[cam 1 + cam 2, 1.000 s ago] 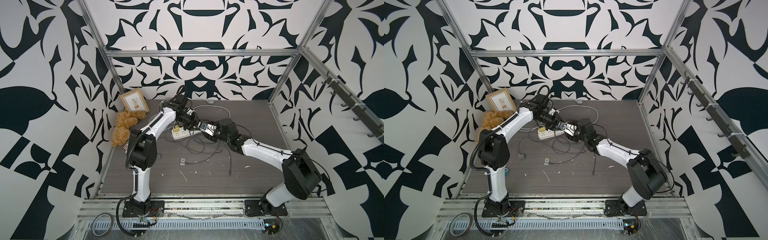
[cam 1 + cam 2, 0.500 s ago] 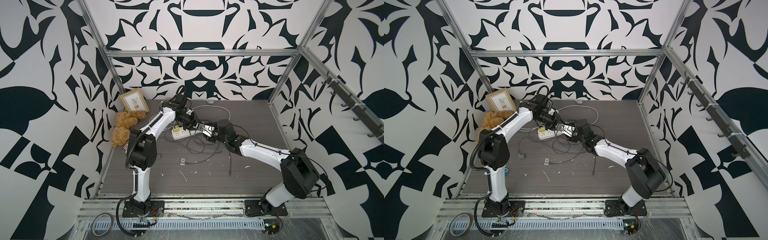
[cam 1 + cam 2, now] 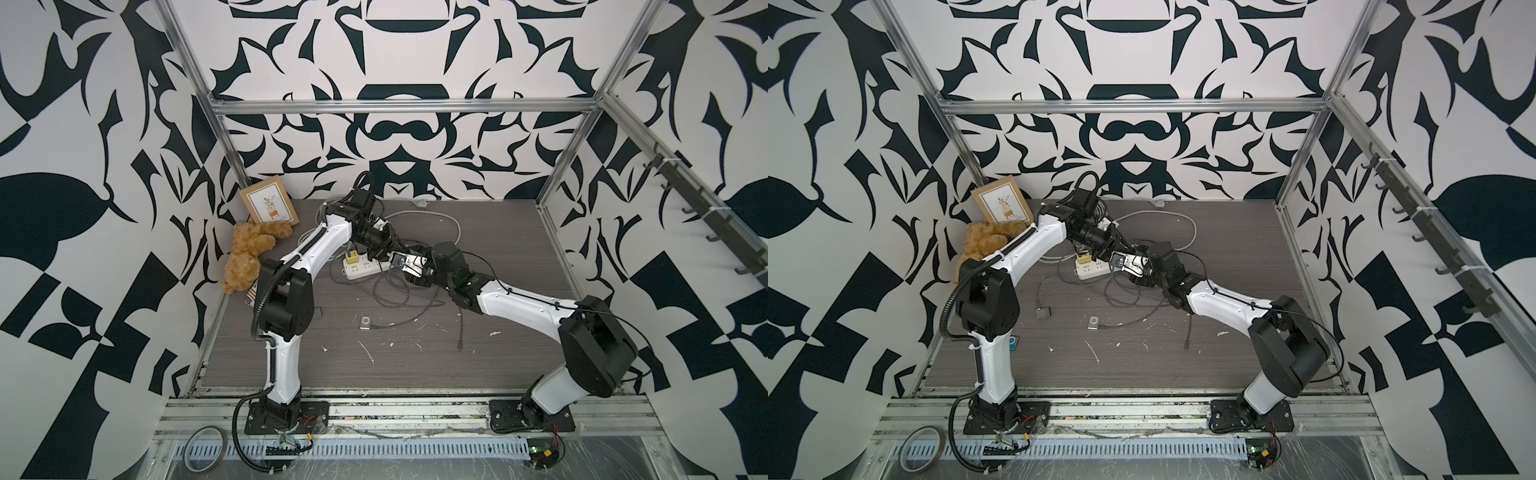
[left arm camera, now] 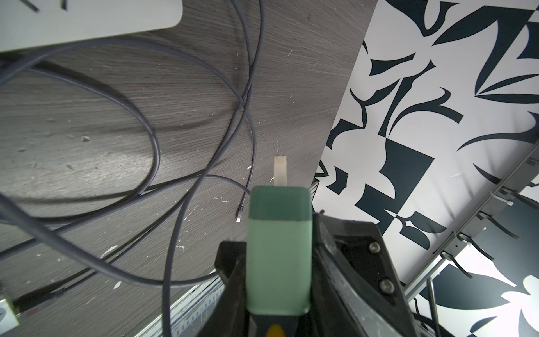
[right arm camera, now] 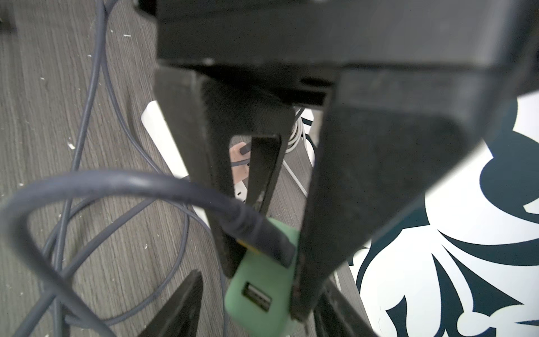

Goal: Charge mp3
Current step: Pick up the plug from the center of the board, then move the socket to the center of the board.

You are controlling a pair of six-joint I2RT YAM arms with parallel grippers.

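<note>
On table, mp3 player (image 3: 365, 322) well apart from left hand (image 3: 388, 253) gripping charger (image 5: 262, 291).

The table (image 3: 498, 232) under my arms is grey with wood lines. A white power strip (image 3: 360, 266) lies near the back, with grey wires (image 3: 399, 293) in a messy pile beside it. A little silver mp3 player (image 3: 365, 322) lies in the middle. A brown teddy bear (image 3: 245, 257) lies in the back corner, just beside a leaning picture card (image 3: 270, 206). Small white crumbs (image 3: 366, 352) are scattered around.
</note>
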